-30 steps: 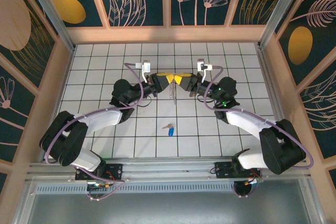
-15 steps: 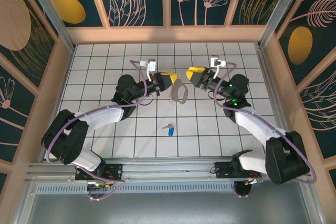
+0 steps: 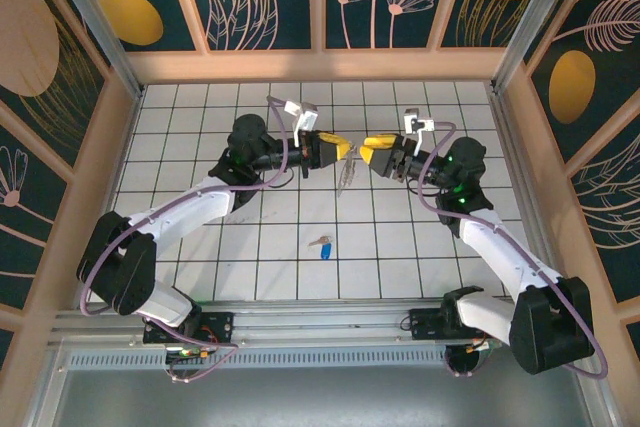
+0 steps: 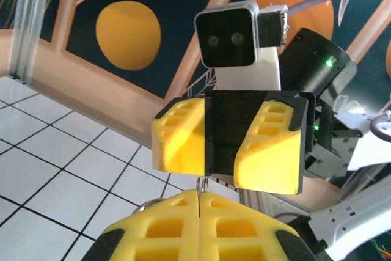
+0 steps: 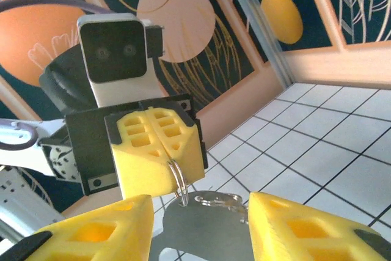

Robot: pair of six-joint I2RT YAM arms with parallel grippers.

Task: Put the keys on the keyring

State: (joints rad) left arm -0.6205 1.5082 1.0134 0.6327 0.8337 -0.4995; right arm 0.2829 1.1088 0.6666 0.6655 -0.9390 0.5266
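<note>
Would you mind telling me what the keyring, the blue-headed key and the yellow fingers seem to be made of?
The keyring: thin, pale, glinting loop, likely polished metal. The key: silvery blade, probably metal; blue head looks like matte plastic. The fingers: matte yellow with moulded recesses, seemingly plastic or firm foam.

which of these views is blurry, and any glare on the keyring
Top external: sharp, evenly lit, no harsh shadows. Left wrist: the left pincer at the bottom edge is slightly soft, the right pincer crisp. Right wrist: near yellow fingers blurred, keyring sharp, no strong glare.
</note>
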